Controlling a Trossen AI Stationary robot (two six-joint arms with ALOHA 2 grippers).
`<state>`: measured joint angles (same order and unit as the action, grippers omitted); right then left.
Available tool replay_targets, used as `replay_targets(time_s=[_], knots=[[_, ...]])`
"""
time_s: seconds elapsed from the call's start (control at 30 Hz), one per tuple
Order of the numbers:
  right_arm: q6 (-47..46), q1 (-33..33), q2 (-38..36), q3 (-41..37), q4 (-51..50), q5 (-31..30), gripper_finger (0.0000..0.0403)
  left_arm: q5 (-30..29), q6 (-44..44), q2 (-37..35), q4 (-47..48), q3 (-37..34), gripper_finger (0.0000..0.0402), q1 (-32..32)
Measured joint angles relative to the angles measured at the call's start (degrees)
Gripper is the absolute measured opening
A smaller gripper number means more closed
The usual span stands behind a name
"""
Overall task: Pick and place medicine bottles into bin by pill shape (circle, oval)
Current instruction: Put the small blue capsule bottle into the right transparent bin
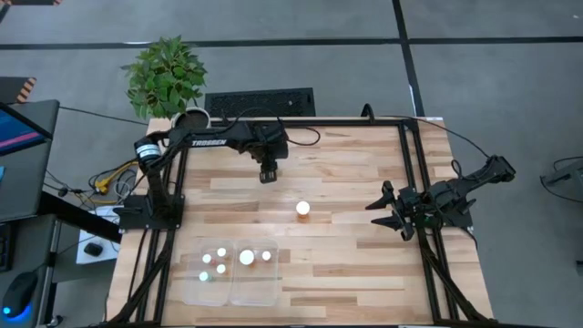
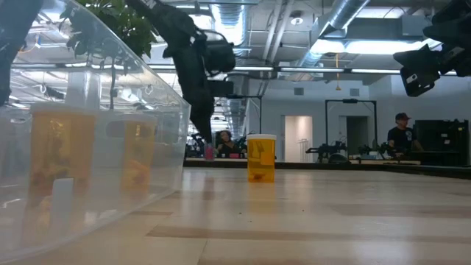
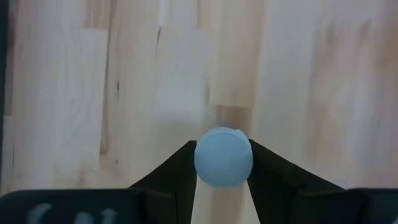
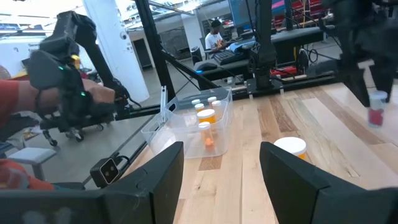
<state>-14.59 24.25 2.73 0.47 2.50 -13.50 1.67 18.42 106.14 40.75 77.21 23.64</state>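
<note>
My left gripper is over the far middle of the table, shut on a small clear bottle with a white cap and pink contents. An orange bottle with a white cap stands upright on the table's middle, to the near right of that gripper. It also shows in the low view. The clear two-compartment bin lies at the near left and holds several white-capped bottles. My right gripper is open and empty at the table's right edge. My left gripper pinches the small bottle between its two fingers, just below the white cap's rim. The fingers come from above, pointing down. The bottle stays upright, cap up. I cannot tell whether its base rests on the table.
A potted plant stands beyond the table's far left corner, and a black grille lies behind the far edge. Black frame rails run along the table's left and right sides. People sit in the room beyond.
</note>
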Motion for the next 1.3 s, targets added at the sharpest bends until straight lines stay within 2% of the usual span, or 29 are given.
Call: replay_targets(time_s=[0.27, 0.47, 0.6, 0.8, 1.0, 1.17, 1.3], knots=[[0.0, 0.0, 0.0, 0.0, 0.0, 0.0, 0.0226, 0.5, -9.0, -9.3, 5.5, 0.0, 0.0116, -8.5], [0.0, 0.0, 0.0, 0.0, 0.0, 0.0, 0.0226, 0.9, -20.2, -17.1, 7.2, 0.0, 0.0116, -22.0], [0.0, 0.0, 0.0, 0.0, 0.0, 0.0, 0.0226, -2.1, -29.2, -19.8, 7.6, 0.0, 0.0116, -32.9], [0.0, 0.0, 0.0, 0.0, 0.0, 0.0, 0.0226, -10.0, -42.4, -19.8, 8.4, -0.2, 0.0116, -47.7], [0.0, 0.0, 0.0, 0.0, 0.0, 0.0, 0.0226, -18.1, -54.6, -19.8, 8.3, -0.6, 0.0116, -57.8], [-0.1, 0.0, 0.0, 0.0, 0.0, 0.0, 0.0226, -20.6, -59.5, -17.7, 8.7, -0.6, 0.0116, -62.6], [-0.1, 0.0, 0.0, 0.0, 0.0, 0.0, 0.0226, -19.1, -62.6, -13.9, 8.4, -0.6, 0.0116, -63.3]])
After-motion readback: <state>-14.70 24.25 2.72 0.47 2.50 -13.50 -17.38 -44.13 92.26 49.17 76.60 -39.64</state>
